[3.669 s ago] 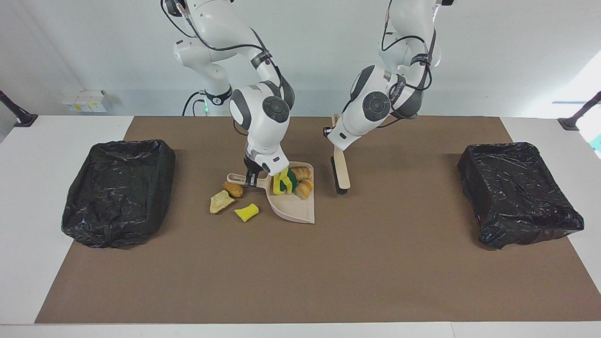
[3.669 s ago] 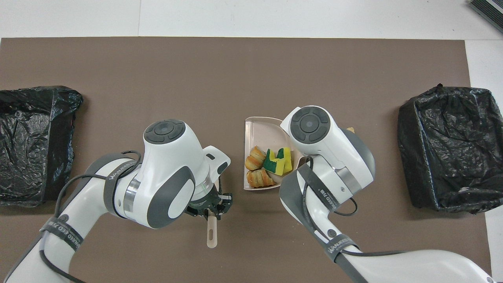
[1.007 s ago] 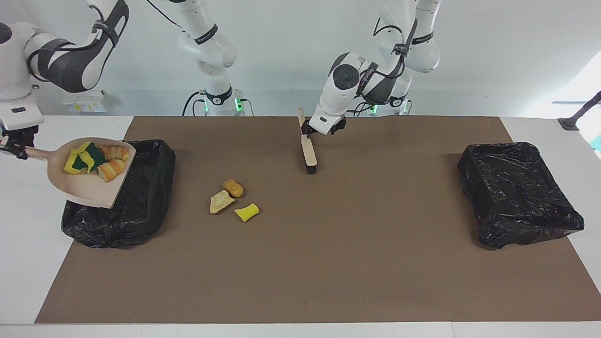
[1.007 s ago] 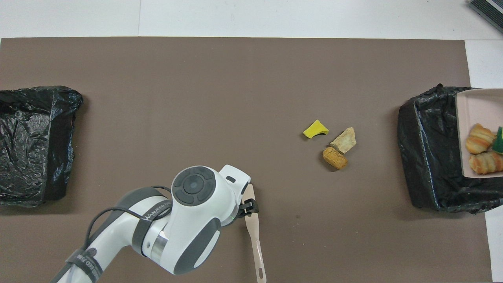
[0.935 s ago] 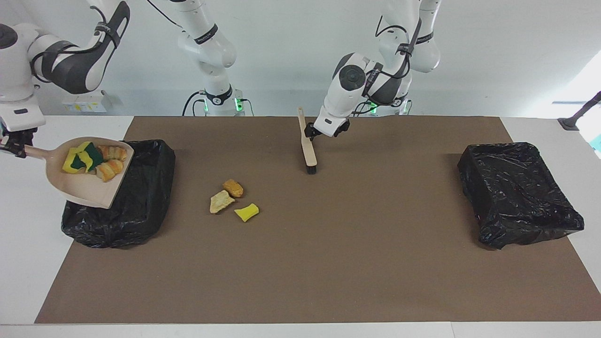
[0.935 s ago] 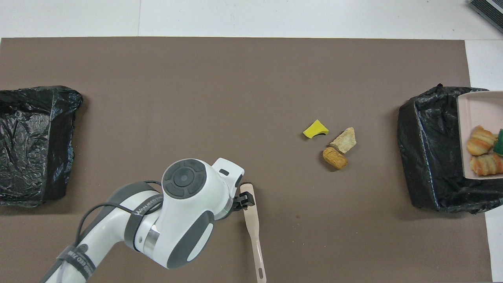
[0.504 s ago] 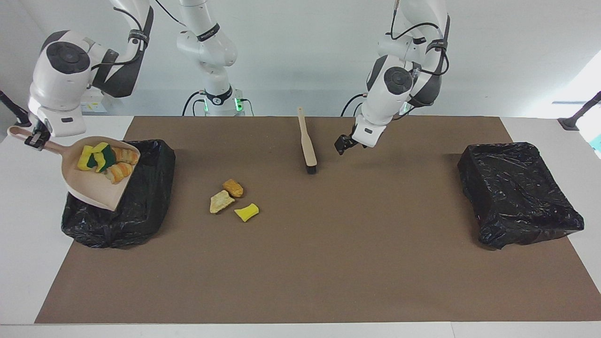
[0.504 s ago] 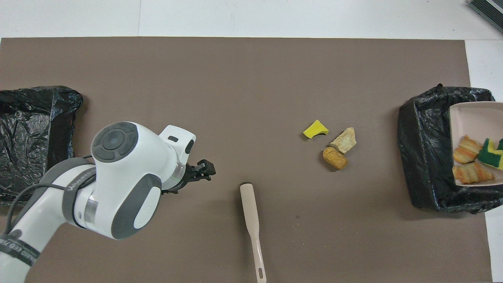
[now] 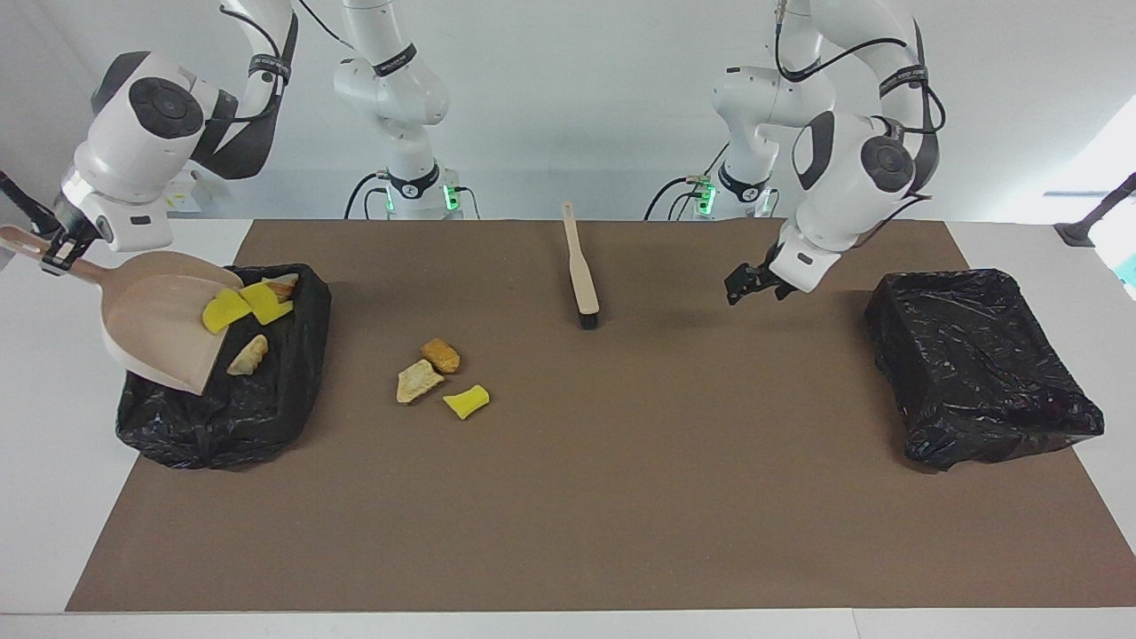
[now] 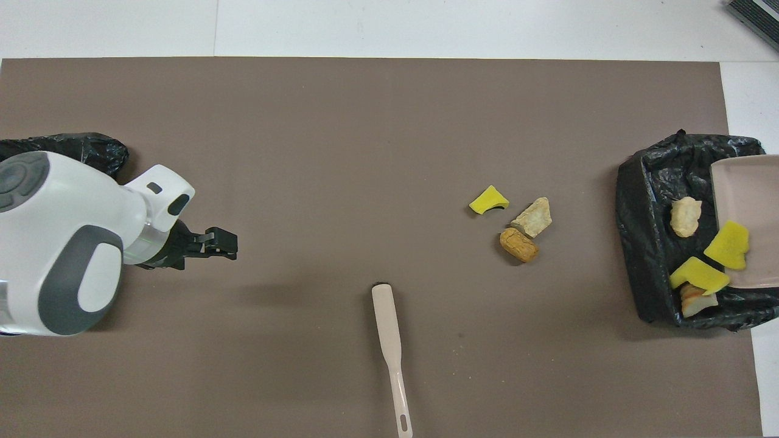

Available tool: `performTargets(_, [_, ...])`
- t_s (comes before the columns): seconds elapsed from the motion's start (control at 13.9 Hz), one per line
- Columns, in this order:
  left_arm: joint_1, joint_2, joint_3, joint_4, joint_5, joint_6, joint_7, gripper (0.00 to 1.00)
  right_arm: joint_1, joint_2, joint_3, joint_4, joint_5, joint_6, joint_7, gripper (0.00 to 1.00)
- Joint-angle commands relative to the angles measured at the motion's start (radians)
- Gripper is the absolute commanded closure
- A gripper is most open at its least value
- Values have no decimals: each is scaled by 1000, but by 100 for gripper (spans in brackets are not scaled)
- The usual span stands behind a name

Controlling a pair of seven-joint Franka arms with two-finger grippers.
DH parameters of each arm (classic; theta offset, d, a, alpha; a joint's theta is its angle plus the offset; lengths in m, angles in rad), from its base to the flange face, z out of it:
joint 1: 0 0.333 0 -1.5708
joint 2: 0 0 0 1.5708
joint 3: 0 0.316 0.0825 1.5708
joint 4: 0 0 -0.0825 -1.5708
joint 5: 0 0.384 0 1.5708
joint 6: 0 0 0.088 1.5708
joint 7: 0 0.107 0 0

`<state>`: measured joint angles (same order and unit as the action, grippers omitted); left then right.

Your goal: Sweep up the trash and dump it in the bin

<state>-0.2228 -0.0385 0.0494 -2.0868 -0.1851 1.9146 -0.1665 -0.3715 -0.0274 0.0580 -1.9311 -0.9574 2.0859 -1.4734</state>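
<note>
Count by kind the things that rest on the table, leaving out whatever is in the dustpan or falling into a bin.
Black-lined bins: 2
Loose scraps: 3
Brush: 1
Total: 6

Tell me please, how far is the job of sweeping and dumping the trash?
Partly done. The right gripper tilts the dustpan over the bin, and scraps are sliding in. Left: three scraps lie on the mat, the brush lies unheld, and the left gripper hangs open over the mat.
</note>
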Motion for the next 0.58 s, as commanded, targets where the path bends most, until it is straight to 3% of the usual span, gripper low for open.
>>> performTargets(0.0, [95,-40,-11,-6,15,-48,171,0,-12,-23,5,-28,-37,31,31,100])
performTargets(0.22, [111,-64,-11,33,96,-92,190,0,-11,-26,5,-19,-43,33,18,100])
performTargets(0.5, [111,-66,-8,223,150,-300,190,0,-1,-32,11,23,-66,39,-97,100])
